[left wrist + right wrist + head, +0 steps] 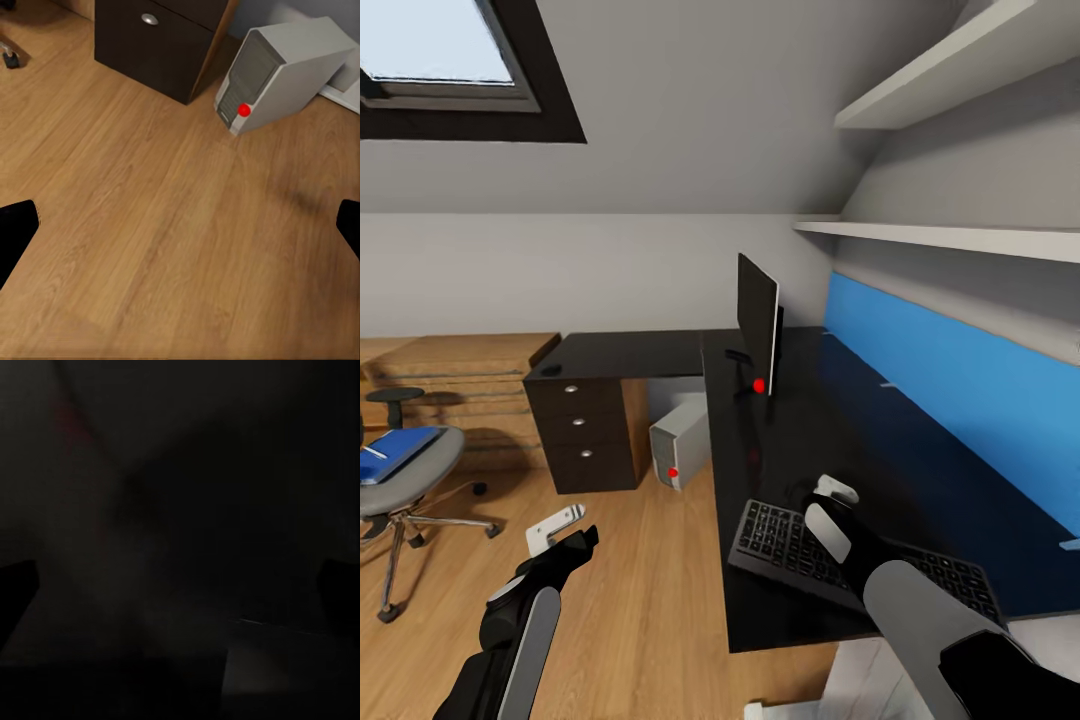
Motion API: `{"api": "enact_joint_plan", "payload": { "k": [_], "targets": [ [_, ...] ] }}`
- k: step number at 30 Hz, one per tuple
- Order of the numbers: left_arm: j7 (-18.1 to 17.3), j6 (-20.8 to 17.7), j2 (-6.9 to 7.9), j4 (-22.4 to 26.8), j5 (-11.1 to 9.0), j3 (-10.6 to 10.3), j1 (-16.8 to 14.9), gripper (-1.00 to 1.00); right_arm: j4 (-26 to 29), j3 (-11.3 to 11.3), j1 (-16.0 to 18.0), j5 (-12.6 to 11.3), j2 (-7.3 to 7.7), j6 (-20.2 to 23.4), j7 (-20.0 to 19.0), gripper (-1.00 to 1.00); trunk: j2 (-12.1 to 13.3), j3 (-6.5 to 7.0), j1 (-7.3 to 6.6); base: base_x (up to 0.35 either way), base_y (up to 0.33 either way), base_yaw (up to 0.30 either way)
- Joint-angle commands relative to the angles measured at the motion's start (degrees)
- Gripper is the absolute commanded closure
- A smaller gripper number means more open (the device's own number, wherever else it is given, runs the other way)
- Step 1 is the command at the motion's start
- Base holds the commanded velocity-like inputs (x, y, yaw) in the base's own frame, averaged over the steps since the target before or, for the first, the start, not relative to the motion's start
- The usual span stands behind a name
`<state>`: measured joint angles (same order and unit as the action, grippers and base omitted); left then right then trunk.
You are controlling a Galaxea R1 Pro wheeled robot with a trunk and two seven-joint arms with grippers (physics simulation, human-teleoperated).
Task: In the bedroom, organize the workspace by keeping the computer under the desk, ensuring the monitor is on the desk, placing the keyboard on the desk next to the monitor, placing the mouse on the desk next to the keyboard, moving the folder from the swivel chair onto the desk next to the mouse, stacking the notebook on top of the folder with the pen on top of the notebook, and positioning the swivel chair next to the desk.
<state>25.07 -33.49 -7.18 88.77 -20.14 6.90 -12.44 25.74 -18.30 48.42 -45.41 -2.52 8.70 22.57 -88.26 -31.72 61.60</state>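
Nearest, the right gripper (838, 497) hovers over the black L-shaped desk (800, 440) beyond the black keyboard (800, 550); its fingers look spread. That desk also carries the edge-on black monitor (758, 325), with the grey computer tower (682, 438) underneath. Left undone: the grey swivel chair (405, 470) holds the blue folder (398, 452). The left gripper (565, 532) hangs open above the floor.
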Motion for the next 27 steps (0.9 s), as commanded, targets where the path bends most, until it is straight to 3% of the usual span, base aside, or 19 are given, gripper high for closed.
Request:
{"api": "enact_joint_plan", "payload": {
  "k": [1, 9, 27],
  "targets": [
    [0.42, -0.17, -0.03, 0.08, -0.61, 0.04, -0.04, -1.0, -0.6, -0.25, 0.01, -1.17, 0.04, 0.36, 0.63, -1.0, -0.03, -0.07, -0.02, -0.15, 0.007, 0.0],
    [0.42, -0.17, -0.03, 0.07, -0.61, -0.03, -0.04, -1.0, -0.6, -0.33, 0.01, -1.17, 0.04, 0.36, 0.63, -1.0, -0.03, -0.07, -0.02, -0.209, 0.03, 0.0],
    [0.42, -0.17, -0.03, 0.0, -0.61, -0.74, -0.04, -1.0, -0.6, -0.42, 0.01, -1.09, -0.35, 0.33, 0.63, -1.0, -0.03, -0.07, -0.02, -0.011, 0.001, 0.0]
  ]
}}
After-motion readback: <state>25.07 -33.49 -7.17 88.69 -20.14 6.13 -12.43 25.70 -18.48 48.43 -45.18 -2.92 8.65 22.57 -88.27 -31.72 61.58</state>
